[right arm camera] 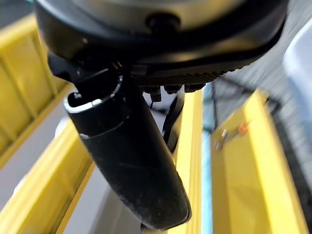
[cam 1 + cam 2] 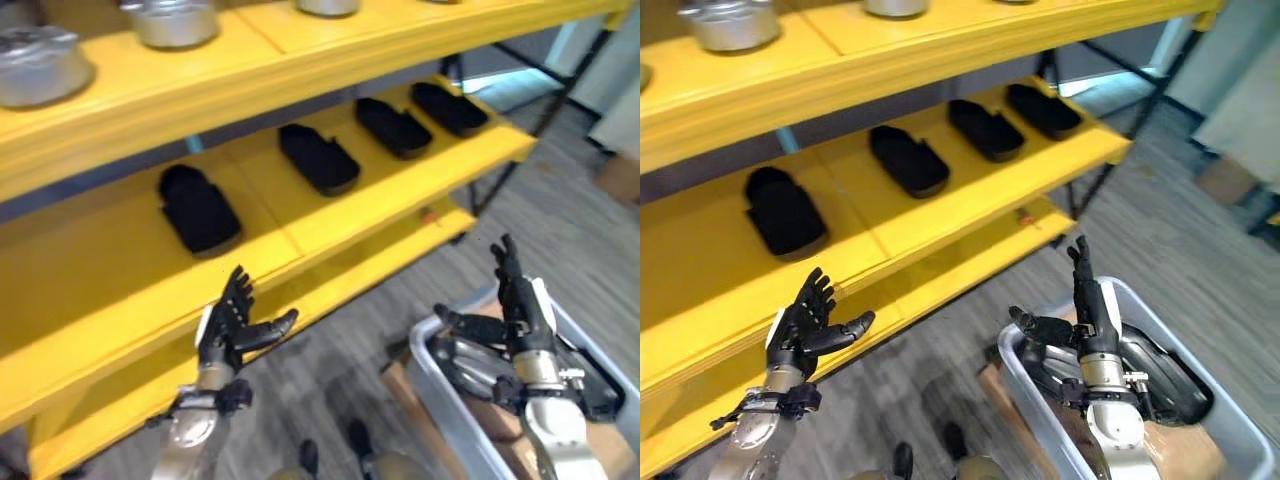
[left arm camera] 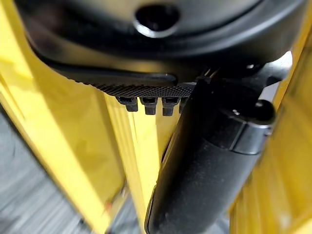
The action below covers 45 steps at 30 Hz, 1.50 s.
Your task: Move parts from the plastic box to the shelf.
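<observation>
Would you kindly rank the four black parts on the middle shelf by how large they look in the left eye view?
1. Leftmost black part, largest.
2. Second black part.
3 and 4. Third black part and rightmost black part look about alike.
The parts seem identical, so the ranking probably only reflects nearness to the camera.

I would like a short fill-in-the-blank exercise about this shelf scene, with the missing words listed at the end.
1. The shelf is painted ____.
2. On its middle board lie ____ black parts.
3. The grey plastic box stands on a cardboard box under the robot's ____ hand.
4. The left hand holds ____.

Missing words: yellow; four; right; nothing
</observation>
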Motion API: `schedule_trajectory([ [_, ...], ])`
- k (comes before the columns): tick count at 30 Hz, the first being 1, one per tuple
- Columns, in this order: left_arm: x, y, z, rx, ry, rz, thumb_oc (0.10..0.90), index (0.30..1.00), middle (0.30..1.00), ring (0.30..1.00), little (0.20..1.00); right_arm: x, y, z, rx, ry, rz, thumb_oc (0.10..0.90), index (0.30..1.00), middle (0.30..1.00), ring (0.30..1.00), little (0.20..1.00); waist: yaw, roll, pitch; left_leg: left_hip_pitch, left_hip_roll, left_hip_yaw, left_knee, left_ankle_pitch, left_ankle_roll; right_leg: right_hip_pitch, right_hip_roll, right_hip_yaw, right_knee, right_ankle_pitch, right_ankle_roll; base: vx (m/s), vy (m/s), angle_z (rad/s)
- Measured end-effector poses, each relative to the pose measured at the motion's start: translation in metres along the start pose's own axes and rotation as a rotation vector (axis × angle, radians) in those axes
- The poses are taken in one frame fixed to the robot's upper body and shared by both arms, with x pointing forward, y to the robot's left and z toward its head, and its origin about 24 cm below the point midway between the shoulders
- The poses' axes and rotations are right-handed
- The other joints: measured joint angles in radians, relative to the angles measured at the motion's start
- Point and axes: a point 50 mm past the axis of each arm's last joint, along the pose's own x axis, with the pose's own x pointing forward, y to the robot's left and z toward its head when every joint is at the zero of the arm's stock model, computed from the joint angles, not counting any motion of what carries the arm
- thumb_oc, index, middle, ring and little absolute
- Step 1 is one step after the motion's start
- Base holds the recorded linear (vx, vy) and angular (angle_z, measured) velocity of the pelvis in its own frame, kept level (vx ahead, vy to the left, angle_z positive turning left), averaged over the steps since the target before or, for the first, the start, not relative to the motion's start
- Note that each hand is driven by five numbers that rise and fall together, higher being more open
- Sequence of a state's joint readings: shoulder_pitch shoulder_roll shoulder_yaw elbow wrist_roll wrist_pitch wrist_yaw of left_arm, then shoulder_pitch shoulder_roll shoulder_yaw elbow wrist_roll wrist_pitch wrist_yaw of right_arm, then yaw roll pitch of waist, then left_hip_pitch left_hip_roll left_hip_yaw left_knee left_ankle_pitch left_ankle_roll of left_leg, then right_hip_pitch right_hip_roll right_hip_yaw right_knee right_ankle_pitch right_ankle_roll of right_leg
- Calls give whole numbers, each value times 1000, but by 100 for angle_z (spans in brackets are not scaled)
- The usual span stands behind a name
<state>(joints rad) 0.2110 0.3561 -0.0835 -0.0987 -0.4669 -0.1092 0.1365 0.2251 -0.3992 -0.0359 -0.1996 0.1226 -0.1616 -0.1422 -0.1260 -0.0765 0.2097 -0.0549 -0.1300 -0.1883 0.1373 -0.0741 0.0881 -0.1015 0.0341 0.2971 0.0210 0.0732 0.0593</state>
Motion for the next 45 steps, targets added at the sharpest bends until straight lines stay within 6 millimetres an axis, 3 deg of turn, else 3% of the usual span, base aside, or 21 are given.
schedule_trajectory([
  [1, 0, -1, 0, -3, -3, -9, 900, 1000, 1000, 1000, 1000, -3, 0, -3, 17, 18, 2, 900, 1000, 1000, 1000, 1000, -15, -3, -2, 8, -1, 22, -4, 0, 2, -1, -6, -1, -2, -2, 4, -22, 98, -44],
  [6, 1, -2, 2, -2, -9, -23, 900, 1000, 1000, 1000, 1000, -10, 6, -8, 72, 52, 43, 900, 1000, 1000, 1000, 1000, -11, -7, -9, 3, -2, 102, -44, 18, 12, -38, -26, 13, -20, 18, 29, -32, 138, -44],
  [7, 0, -2, 0, -2, -3, -25, 900, 1000, 1000, 1000, 1000, -10, 6, -9, 72, 54, 49, 900, 1000, 1000, 1000, 1000, -15, -3, -12, 4, 0, 104, -55, 19, 10, -42, -30, 14, -24, 30, 21, -71, 190, -21],
  [16, 1, 0, 2, 21, -1, -35, 900, 1000, 1000, 1000, 1000, -3, 8, -3, 57, 20, 55, 900, 1000, 1000, 1000, 1000, -35, -2, -14, 11, 11, 199, -109, 34, 7, -86, 3, 101, -20, 72, 29, -56, 140, -31],
  [18, 1, 4, 4, 33, -6, -24, 900, 1000, 1000, 1000, 1000, 1, 13, -1, 63, 11, 68, 900, 1000, 1000, 1000, 1000, -29, -3, -14, -13, 25, 269, -102, 33, 10, -133, 37, 123, -27, 159, 90, -73, 52, -111],
  [19, 1, 8, 6, 50, -10, -17, 900, 1000, 1000, 1000, 1000, 6, 18, 3, 71, -12, 84, 900, 1000, 1000, 1000, 1000, -22, -5, -13, -19, 54, 325, -104, 34, 21, -153, 40, 75, -39, 193, 130, -51, 36, -151],
  [20, 2, 12, 7, 65, -8, -11, 900, 1000, 1000, 1000, 1000, 8, 23, 4, 81, -15, 97, 900, 1000, 1000, 1000, 1000, -14, -14, -13, -18, 73, 380, -100, 31, 29, -168, 39, -67, -27, 167, 143, -42, 13, -135],
  [21, 3, 12, 6, 61, -6, -9, 900, 1000, 1000, 1000, 1000, 8, 23, 4, 81, -18, 100, 900, 1000, 1000, 1000, 1000, -11, -8, -10, -15, 82, 401, -98, 29, 31, -175, 28, -172, 14, 107, 84, -22, 5, -130],
  [22, 4, 8, 5, 40, -13, -12, 900, 1000, 1000, 1000, 1000, 9, 21, 4, 68, -18, 93, 900, 1000, 1000, 1000, 1000, -16, 20, -6, -9, 101, 431, -105, 29, 33, -159, -39, -300, 89, 22, 30, -9, -12, -89],
  [24, 5, 5, 6, 35, -17, -19, 900, 1000, 1000, 1000, 1000, 7, 19, 3, 65, -10, 88, 900, 1000, 1000, 1000, 1000, -15, 30, -4, -4, 106, 438, -110, 30, 30, -113, -94, -276, 79, 11, 39, 7, -36, -46],
  [26, 7, 4, 8, 33, -29, -14, 900, 1000, 1000, 1000, 1000, 6, 20, 2, 67, -1, 90, 900, 1000, 1000, 1000, 1000, -6, 33, -1, 0, 109, 468, -108, 37, 20, -65, -197, -256, 46, 25, 43, 13, -57, -34],
  [28, 7, 6, 9, 35, -32, 4, 900, 1000, 1000, 1000, 1000, 10, 23, 5, 71, -17, 100, 900, 1000, 1000, 1000, 1000, 23, 44, 11, 9, 125, 516, -106, 40, 15, -77, -251, -342, 14, 30, 45, 36, -79, -56],
  [29, 7, 9, 9, 38, -32, 13, 900, 1000, 1000, 1000, 1000, 10, 25, 5, 74, -18, 106, 900, 1000, 1000, 1000, 1000, 24, 40, 11, 11, 127, 522, -105, 41, -4, -74, -268, -355, -7, 50, 50, 56, -144, -40],
  [30, 6, 12, 10, 49, -32, 21, 900, 1000, 1000, 1000, 1000, 9, 28, 5, 70, -17, 117, 900, 1000, 1000, 1000, 1000, 28, 20, 17, 28, 123, 531, -111, 45, -29, -59, -281, -411, -10, 80, 52, 72, -168, -18],
  [31, 4, 16, 10, 54, -28, 37, 900, 1000, 1000, 1000, 1000, 8, 31, 4, 64, -13, 133, 900, 1000, 1000, 1000, 1000, 34, -1, 16, 54, 117, 535, -126, 49, -51, -35, -277, -443, -31, 81, 73, 92, -205, -22],
  [32, 1, 17, 5, 32, -16, 58, 900, 1000, 1000, 1000, 1000, 8, 30, 3, 53, -10, 140, 900, 1000, 1000, 1000, 1000, 35, 19, 10, 60, 140, 527, -148, 40, -85, -19, -245, -430, -69, 83, 90, 117, -197, -19],
  [35, -3, 15, 6, 25, -21, 48, 900, 1000, 1000, 1000, 1000, 10, 24, 3, 31, -13, 125, 900, 1000, 1000, 1000, 1000, 30, 38, 4, 63, 186, 504, -183, 72, -126, -16, -178, -425, -108, 93, 58, 137, -217, -18],
  [40, 0, 8, 9, 8, -37, 27, 900, 1000, 1000, 1000, 1000, 9, 5, 2, 8, -3, 50, 900, 1000, 1000, 1000, 1000, 0, 48, 1, 85, 256, 486, -198, 98, -159, 1, -104, -434, -107, 72, 3, 107, -195, -7],
  [45, -1, -5, 3, -37, -25, -14, 900, 1000, 1000, 1000, 1000, 2, -5, -4, -15, 28, 26, 900, 1000, 1000, 1000, 1000, -36, 102, -22, 92, 295, 458, -198, 103, -167, 12, -67, -441, -106, 59, -33, 83, -228, -3],
])
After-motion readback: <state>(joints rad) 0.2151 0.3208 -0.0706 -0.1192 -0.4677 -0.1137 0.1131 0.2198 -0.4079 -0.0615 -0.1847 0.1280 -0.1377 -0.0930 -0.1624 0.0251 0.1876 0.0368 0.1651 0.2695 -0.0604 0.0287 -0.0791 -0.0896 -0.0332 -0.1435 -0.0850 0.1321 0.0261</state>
